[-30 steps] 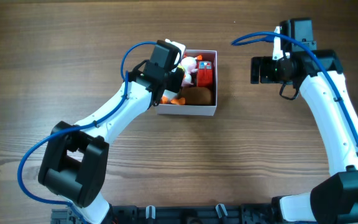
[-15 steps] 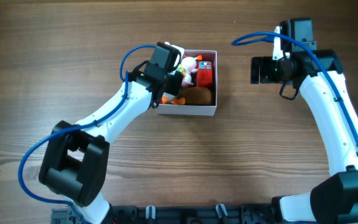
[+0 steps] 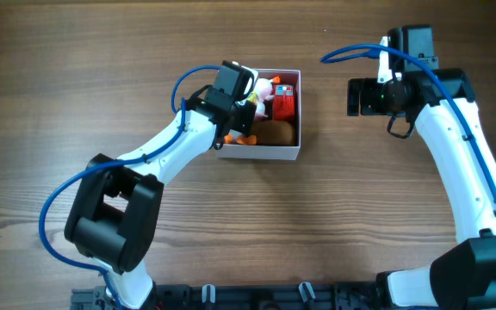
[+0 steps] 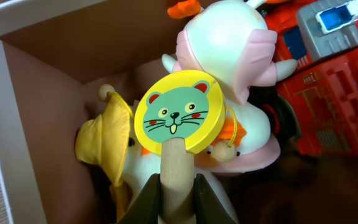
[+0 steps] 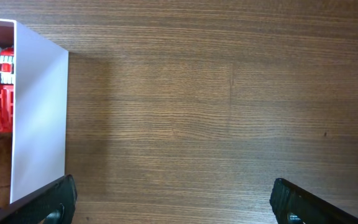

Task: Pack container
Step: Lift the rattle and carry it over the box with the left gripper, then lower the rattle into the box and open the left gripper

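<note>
The container (image 3: 268, 153) is a square white-walled box with a pink inside (image 4: 55, 99), at the table's upper middle. It holds a pink-and-white plush (image 4: 229, 43), a yellow-hatted plush (image 4: 101, 137), a red toy truck (image 4: 334, 93) and a brown toy (image 3: 275, 132). My left gripper (image 4: 178, 199) is over the box's left part, shut on the wooden handle of a yellow round cat-face toy (image 4: 179, 112), which is above the plushes. My right gripper (image 5: 173, 199) is open and empty over bare table, right of the box wall (image 5: 39, 112).
The wooden table (image 3: 360, 215) surrounds the box. The left arm (image 3: 166, 151) reaches in from the lower left. The right arm (image 3: 455, 146) stands along the right side.
The left arm's base and elbow have shifted slightly right, and its wrist has edged further over the box. The right arm has not moved.
</note>
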`<move>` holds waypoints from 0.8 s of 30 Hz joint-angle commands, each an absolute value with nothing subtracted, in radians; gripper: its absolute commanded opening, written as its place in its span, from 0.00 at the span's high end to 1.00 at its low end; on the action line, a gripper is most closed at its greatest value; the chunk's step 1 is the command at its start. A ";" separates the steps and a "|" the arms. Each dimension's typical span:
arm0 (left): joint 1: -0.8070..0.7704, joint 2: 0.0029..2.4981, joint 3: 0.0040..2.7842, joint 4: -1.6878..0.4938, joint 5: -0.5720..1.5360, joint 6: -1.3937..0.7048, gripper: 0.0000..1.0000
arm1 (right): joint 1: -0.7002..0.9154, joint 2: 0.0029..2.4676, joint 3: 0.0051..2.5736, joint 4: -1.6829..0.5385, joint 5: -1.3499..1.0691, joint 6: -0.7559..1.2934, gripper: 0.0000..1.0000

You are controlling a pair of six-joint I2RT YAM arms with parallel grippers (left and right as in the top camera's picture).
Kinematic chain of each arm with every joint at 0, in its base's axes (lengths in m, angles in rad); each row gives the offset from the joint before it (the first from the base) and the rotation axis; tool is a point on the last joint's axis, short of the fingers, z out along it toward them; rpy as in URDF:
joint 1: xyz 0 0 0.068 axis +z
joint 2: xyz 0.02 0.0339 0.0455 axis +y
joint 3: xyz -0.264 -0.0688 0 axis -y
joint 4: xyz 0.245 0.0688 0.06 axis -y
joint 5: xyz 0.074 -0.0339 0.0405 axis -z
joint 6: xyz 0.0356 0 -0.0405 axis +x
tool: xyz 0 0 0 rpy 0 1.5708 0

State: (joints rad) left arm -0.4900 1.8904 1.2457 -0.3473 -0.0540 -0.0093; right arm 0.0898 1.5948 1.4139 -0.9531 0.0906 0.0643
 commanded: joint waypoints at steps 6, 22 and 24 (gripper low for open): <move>-0.508 1.765 1.277 -0.363 -0.052 -0.008 0.93 | 0.089 1.578 1.431 -0.949 0.105 0.081 0.00; -0.638 1.825 1.276 -0.476 -0.080 -0.009 0.95 | 0.089 1.578 1.431 -0.949 0.105 0.081 0.00; -0.633 1.844 1.276 -0.466 -0.103 -0.009 0.95 | 0.089 1.578 1.431 -0.949 0.105 0.081 0.01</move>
